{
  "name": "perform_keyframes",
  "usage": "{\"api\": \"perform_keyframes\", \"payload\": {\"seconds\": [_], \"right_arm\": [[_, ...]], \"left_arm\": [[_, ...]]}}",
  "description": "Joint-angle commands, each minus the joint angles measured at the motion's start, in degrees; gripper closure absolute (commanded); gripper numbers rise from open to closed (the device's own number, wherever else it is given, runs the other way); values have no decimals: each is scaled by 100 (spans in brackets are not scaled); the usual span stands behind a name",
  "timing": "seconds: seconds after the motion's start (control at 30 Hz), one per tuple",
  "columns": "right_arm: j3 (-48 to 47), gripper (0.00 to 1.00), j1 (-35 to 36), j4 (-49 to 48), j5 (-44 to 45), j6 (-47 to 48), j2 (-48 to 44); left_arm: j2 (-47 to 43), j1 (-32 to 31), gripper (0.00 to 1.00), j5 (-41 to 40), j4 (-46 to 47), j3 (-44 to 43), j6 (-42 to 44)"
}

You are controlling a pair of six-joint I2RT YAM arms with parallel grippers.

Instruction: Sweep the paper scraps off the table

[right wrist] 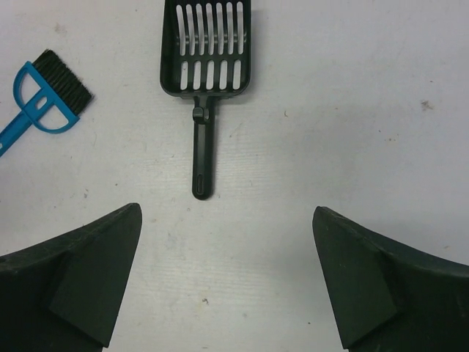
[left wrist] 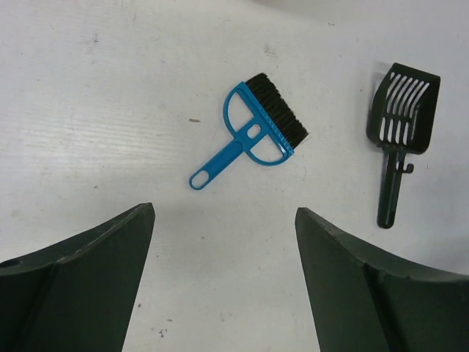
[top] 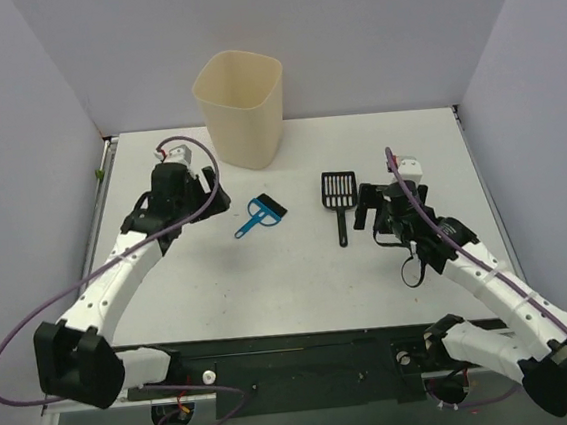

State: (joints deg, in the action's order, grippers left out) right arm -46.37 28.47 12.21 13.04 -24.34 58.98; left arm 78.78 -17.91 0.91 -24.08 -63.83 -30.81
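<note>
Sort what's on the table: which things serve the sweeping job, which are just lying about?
For the job: small blue plastic brush with black bristles; black slotted plastic scoop with long handle; cream plastic bin; white tabletop.
Lying about: nothing seen. No paper scraps visible.

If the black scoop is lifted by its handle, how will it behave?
The scoop looks like thin moulded plastic with open slots, so probably light and fairly stiff. Its narrow handle lies flat on the table, so pinching it may be awkward. Held at the handle's end, the wider head might sag or twist.
</note>
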Motion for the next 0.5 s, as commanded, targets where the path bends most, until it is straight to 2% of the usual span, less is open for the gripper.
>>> {"api": "perform_keyframes", "payload": {"seconds": [0.0,0.17,0.27,0.4,0.47], "right_arm": [[127,3,-25,405,401,-71,-780],[628,1,-26,405,612,-185,-1924],[883,1,-26,580,953,-404,-2591],[1016,0,-26,950,1227,-528,-2971],[1025,0,-26,1090,1263,-598,-3006]], "left_arm": [[-1266,-475,11,-1126,412,598,584],[-2154,-1047,11,-1435,88,670,987],[-2525,-1065,10,-1855,-79,802,1147],[-2833,-1074,10,-2751,-237,1048,1033],[-2991,-1074,10,-2789,-308,1188,1138]]}}
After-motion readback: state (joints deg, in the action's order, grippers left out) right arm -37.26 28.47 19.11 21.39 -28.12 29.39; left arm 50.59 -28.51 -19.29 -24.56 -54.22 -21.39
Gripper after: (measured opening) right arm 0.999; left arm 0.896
